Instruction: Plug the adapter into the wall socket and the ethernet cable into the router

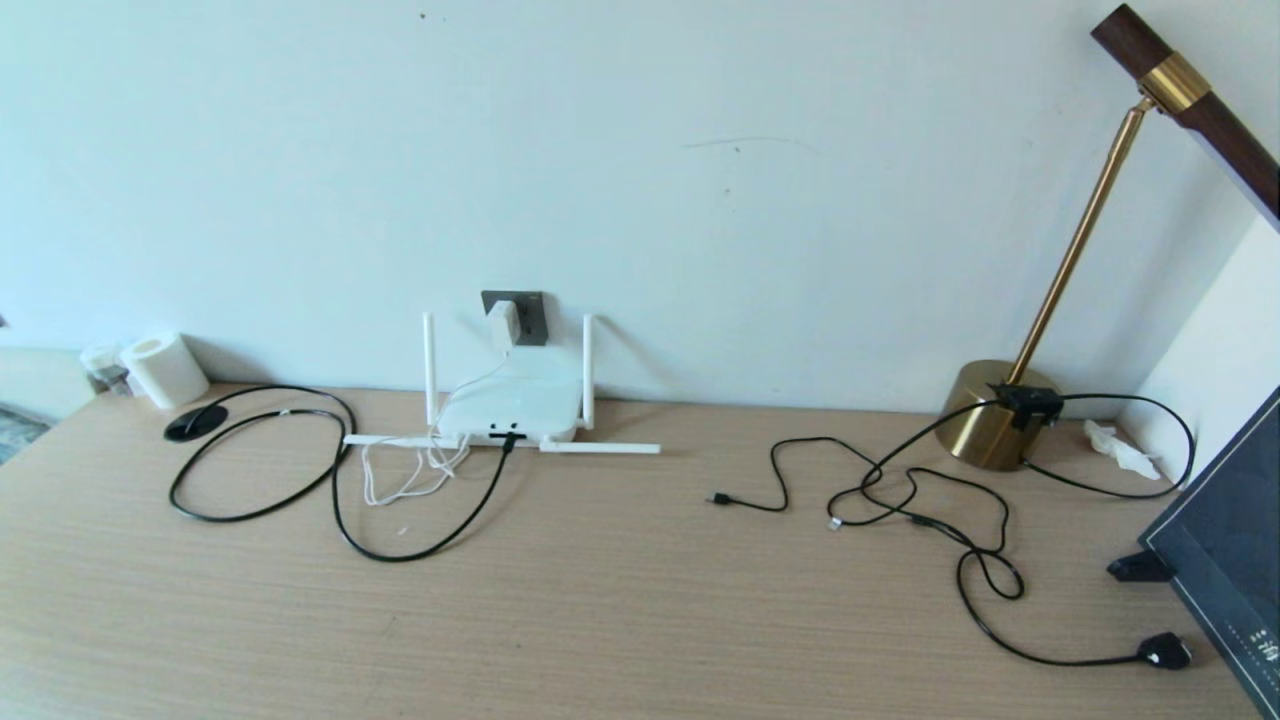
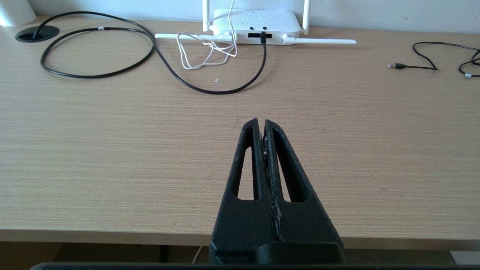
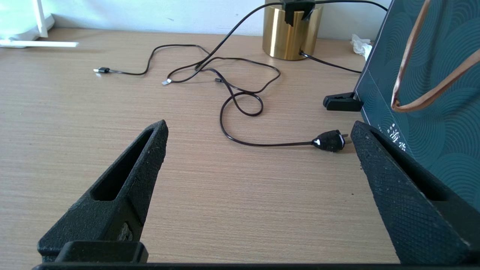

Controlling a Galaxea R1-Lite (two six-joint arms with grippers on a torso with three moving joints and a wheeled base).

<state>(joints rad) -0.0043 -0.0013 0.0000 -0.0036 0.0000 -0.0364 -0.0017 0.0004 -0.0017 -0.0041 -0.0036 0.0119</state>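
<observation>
The white adapter [image 1: 503, 325] sits in the dark grey wall socket [image 1: 528, 304], its thin white cord hanging down to the router [image 1: 510, 410]. The white router lies flat against the wall with two antennas upright and two lying on the desk. The thick black ethernet cable [image 1: 345, 470] loops over the desk and its plug [image 2: 263, 36] sits in a router port. My left gripper [image 2: 261, 122] is shut and empty, hovering over the desk's front edge. My right gripper [image 3: 258, 125] is open over bare desk, with a small black plug [image 3: 330, 141] just inside its far fingertip.
A brass lamp base [image 1: 990, 415] stands at the right rear with thin black cords [image 1: 900, 490] tangled in front of it. A dark blue bag [image 1: 1230, 540] leans at the right edge. A white roll [image 1: 163, 370] and a black desk grommet [image 1: 195, 423] sit at left rear.
</observation>
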